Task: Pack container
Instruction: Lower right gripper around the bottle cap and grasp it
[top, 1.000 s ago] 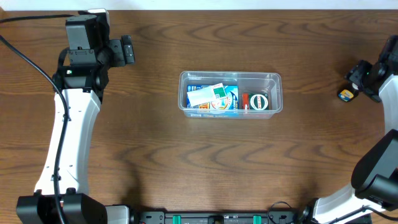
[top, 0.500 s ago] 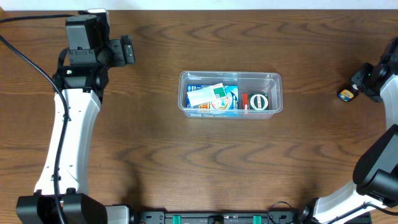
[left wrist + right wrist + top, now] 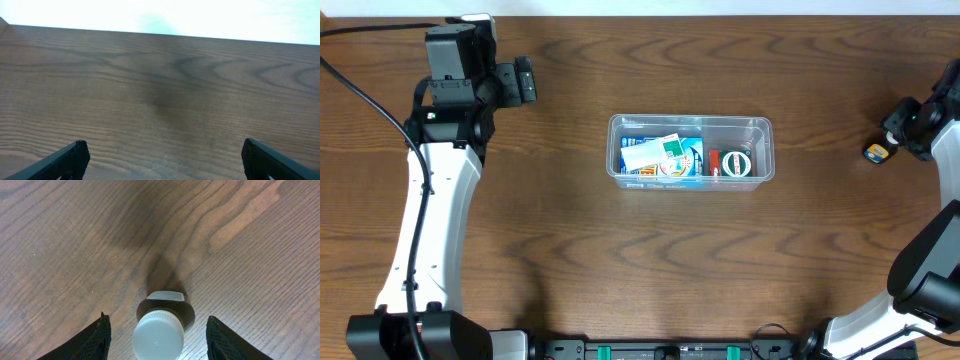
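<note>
The container, a clear plastic tub, sits mid-table and holds a blue carton, a red item and a round green-and-white item. A small bottle stands at the far right; in the right wrist view its white cap points up at the camera. My right gripper is open, its fingers on either side of the bottle with a gap on each side. My left gripper is open at the far left over bare wood, nothing between its fingers.
The table's far edge runs along the top of the overhead view, close behind the left gripper. Brown wood lies between the container and each arm. A black rail lines the near edge.
My right gripper's jaws have narrowed around the bottle and the wrist has shifted slightly. The left arm and the container have not moved.
</note>
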Tool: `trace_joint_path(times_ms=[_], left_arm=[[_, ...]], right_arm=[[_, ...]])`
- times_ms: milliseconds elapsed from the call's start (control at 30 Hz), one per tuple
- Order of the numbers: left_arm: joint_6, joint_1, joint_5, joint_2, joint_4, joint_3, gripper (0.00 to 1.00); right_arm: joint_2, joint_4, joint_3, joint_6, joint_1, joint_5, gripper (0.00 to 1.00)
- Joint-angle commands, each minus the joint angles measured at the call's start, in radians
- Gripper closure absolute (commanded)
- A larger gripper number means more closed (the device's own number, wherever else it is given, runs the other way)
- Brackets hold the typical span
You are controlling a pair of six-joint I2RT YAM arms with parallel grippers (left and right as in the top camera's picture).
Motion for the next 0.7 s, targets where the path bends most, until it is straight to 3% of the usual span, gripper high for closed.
trace_joint_path(times_ms=[0, 533, 667], left_arm=[[-0.012, 0.003, -0.015, -0.001, 0.001, 0.009, 0.02], [-0.012, 0.003, -0.015, -0.001, 0.001, 0.009, 0.02], [-0.013, 0.003, -0.015, -0.001, 0.001, 0.009, 0.02]], right_arm=[[0.010, 0.003, 0.005, 0.014, -0.003, -0.008, 0.41], [0.071, -0.001, 0.005, 0.018, -0.002, -0.008, 0.39], [0.072, 0.000, 0.005, 0.018, -0.002, -0.008, 0.43]])
